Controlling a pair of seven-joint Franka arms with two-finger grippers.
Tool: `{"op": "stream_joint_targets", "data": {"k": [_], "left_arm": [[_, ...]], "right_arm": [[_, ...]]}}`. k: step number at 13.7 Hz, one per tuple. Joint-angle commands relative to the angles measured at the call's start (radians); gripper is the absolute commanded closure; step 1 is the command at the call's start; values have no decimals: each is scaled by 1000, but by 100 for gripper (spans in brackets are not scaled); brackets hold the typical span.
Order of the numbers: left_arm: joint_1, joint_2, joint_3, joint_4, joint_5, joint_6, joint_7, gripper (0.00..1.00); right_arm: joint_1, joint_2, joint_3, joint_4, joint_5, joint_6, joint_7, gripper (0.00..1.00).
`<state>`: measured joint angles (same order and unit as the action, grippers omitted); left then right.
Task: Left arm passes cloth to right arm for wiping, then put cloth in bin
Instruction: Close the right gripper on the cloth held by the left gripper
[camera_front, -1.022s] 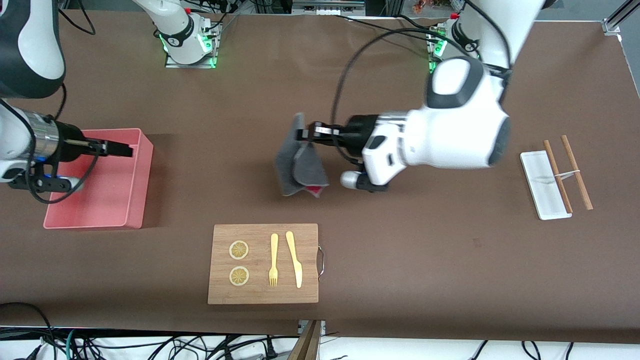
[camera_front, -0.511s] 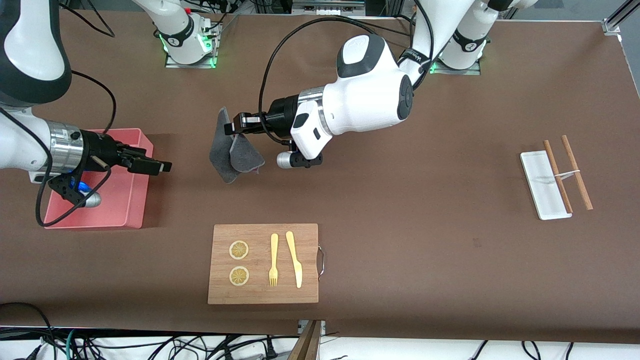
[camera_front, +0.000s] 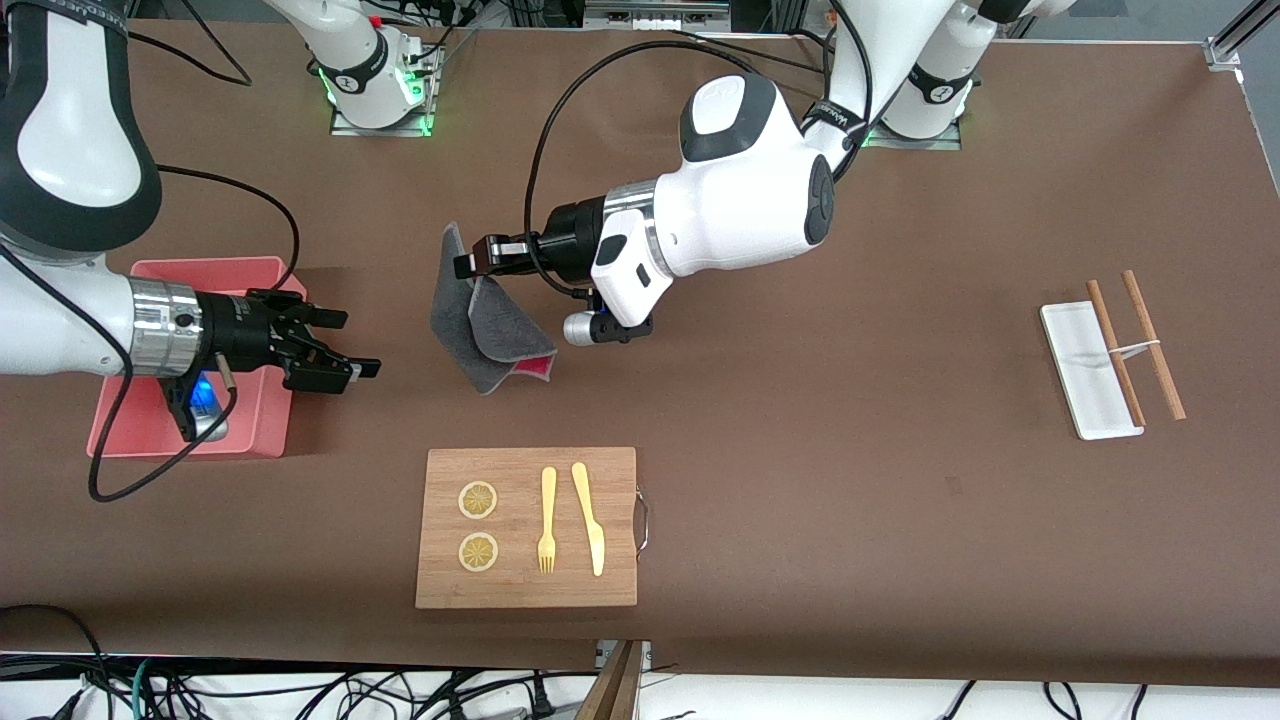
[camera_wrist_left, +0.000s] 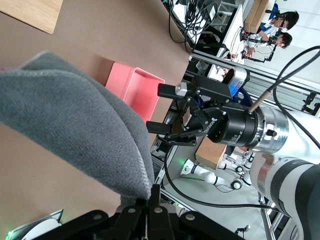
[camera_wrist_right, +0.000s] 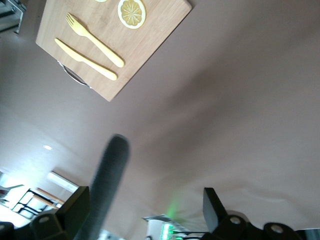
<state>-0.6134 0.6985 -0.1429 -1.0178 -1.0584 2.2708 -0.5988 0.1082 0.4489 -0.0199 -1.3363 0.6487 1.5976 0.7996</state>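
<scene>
- front view: left gripper (camera_front: 478, 262) is up over the bare table between the bin (camera_front: 270, 270) and the middle of the table, jaws clamped on the top fold of the cloth (camera_front: 487, 340); the cloth hangs folded under it with a pink patch showing at the lower edge.
- compared with a second ago, the left arm has carried the cloth from over the table's middle well toward the right arm's end; in the last half second it has barely shifted, so it looks parked at the handover spot.
- right gripper (camera_front: 335, 350) has come out from over the bin and now sits just past the bin's wall, over the table, jaws spread wide, holding nothing, aimed at the cloth.
- gap between right gripper and cloth is small but the two are apart; no contact yet.
- left wrist view: cloth (camera_wrist_left: 75, 125) fills the foreground, the right gripper (camera_wrist_left: 172, 112) faces it with the bin (camera_wrist_left: 131, 90) beside it.
- right wrist view: a dark blurred edge, probably the cloth (camera_wrist_right: 107, 185), stands between the spread fingers (camera_wrist_right: 214, 205).
- judgement: handover is about to start; wiping and binning are not yet done.
- wooden board (camera_front: 527, 527) with fork (camera_front: 547, 520), knife (camera_front: 589, 518) and lemon slices (camera_front: 478, 500) lies nearer the front camera than the cloth, untouched.
- risk: floppy cloth may slip if the left gripper releases before the right one grips.
</scene>
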Motion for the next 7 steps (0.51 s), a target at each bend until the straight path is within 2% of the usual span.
{"op": "stream_joint_targets", "data": {"k": [1, 3, 7], "left_arm": [[-3, 3, 9, 15, -26, 1, -1, 100], [-3, 3, 9, 15, -26, 1, -1, 100], [-3, 3, 9, 15, -26, 1, -1, 100]], "right_arm": [[7, 5, 20, -9, 51, 42, 87, 0], [7, 20, 41, -9, 89, 79, 148, 0], [13, 36, 96, -9, 94, 140, 240, 0]]}}
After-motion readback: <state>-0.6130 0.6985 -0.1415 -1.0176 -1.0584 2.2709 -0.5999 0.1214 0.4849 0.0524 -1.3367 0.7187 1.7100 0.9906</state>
